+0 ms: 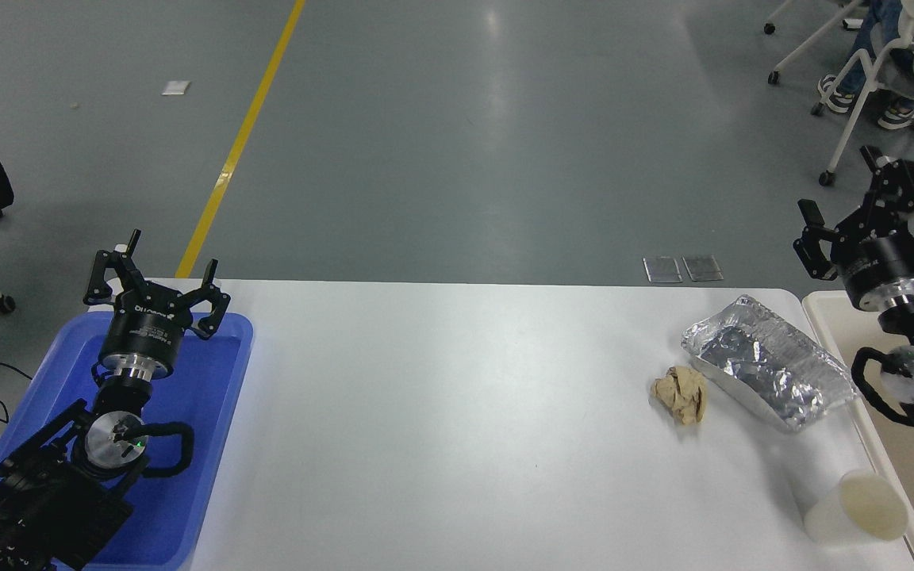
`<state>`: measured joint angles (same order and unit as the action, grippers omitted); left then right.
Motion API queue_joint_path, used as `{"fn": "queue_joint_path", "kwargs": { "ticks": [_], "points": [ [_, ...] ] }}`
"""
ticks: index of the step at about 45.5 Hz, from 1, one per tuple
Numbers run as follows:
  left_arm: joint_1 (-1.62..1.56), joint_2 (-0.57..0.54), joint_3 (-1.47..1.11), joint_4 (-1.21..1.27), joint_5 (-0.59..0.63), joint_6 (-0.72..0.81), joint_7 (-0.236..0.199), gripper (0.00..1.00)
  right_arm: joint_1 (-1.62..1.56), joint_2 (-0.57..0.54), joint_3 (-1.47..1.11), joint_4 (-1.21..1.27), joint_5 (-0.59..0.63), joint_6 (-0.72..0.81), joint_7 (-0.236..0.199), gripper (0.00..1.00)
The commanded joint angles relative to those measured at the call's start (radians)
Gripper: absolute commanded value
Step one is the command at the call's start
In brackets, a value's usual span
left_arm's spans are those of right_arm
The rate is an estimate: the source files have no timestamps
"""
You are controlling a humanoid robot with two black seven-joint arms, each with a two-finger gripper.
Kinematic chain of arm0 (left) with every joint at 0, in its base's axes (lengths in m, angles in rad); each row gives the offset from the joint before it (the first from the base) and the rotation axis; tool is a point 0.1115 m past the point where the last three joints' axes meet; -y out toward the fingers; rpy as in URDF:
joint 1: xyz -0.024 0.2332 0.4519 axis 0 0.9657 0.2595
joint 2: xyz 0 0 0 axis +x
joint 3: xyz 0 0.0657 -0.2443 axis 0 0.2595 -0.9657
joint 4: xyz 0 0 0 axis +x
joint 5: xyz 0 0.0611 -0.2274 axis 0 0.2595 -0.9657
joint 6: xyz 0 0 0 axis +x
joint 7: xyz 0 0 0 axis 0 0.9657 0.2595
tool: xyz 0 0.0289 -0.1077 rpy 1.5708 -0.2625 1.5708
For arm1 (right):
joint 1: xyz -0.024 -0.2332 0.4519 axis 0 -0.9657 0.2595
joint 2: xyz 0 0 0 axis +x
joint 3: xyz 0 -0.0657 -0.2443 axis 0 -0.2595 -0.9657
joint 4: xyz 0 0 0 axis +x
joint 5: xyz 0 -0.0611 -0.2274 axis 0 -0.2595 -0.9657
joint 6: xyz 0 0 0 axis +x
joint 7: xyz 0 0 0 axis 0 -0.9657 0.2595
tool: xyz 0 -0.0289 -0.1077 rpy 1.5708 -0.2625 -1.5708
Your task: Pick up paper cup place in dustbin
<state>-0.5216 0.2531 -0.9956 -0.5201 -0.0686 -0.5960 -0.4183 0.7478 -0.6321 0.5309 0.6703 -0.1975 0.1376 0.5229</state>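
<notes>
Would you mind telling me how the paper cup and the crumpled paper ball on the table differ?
The paper cup is white with a cream inside; the crumpled paper ball is tan. The cup keeps a smooth tapered shape with a round rim, while the ball is wrinkled and irregular. The cup sits at the near right corner beside the dustbin; the ball lies farther back, next to the foil tray. Both rest on the white table, untouched by either gripper.

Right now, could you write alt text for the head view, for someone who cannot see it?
A paper cup stands on a white table beside a beige dustbin, with the right gripper open above the bin. A foil tray and paper ball lie nearby; the left gripper is parked over a blue tray.
</notes>
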Motion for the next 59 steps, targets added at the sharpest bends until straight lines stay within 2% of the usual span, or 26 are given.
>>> {"fn": "queue_joint_path", "kwargs": {
  "ticks": [1,14,23,31,38,47,59],
  "points": [
    [0.000,0.000,0.000,-0.001,0.000,0.001,0.000,1.00,0.246,-0.118,-0.579,0.003,0.004,-0.067,-0.070,1.00],
    [0.000,0.000,0.000,0.000,0.000,0.001,0.001,1.00,0.701,-0.124,-1.411,0.028,0.017,-0.035,-0.207,1.00],
    [0.000,0.000,0.000,0.000,0.001,0.001,0.001,1.00,0.961,-0.058,-1.749,0.084,0.012,0.123,-0.330,1.00],
    [0.000,0.000,0.000,0.000,0.001,0.001,0.001,1.00,1.182,-0.008,-1.930,0.259,0.007,0.207,-0.330,1.00],
    [0.000,0.000,0.000,0.000,0.001,-0.001,0.001,1.00,1.320,0.035,-1.977,0.362,0.007,0.328,-0.330,1.00],
    [0.000,0.000,0.000,0.000,0.000,-0.001,0.001,1.00,1.478,0.040,-1.953,0.448,0.004,0.648,-0.330,1.00],
    [0.000,0.000,0.000,0.000,0.000,-0.001,0.001,1.00,1.647,0.065,-1.950,0.638,-0.003,0.648,-0.331,1.00]
  ]
}}
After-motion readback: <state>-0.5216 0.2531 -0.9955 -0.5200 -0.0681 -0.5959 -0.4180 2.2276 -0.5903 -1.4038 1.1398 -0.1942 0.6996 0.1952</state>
